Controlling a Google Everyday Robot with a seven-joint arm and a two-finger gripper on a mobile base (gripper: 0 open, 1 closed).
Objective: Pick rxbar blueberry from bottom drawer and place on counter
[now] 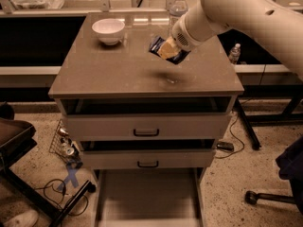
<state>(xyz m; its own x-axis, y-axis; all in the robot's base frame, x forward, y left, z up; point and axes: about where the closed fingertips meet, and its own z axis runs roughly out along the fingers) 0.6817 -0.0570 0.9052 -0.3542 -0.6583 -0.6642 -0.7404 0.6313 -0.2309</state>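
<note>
The gripper (166,48) hangs above the middle of the counter (104,74), at the end of the big white arm coming from the upper right. It is shut on the rxbar blueberry (157,44), a dark blue packet held tilted in the air above the counter top. The bottom drawer (147,195) is pulled out below the cabinet, and its pale floor shows nothing lying on it.
A white bowl (108,30) stands at the counter's back left. A clear water bottle (177,6) stands at the back, just behind the arm. Two upper drawers with dark handles (146,132) are slightly open. An office chair base (71,197) and cables lie on the floor at left.
</note>
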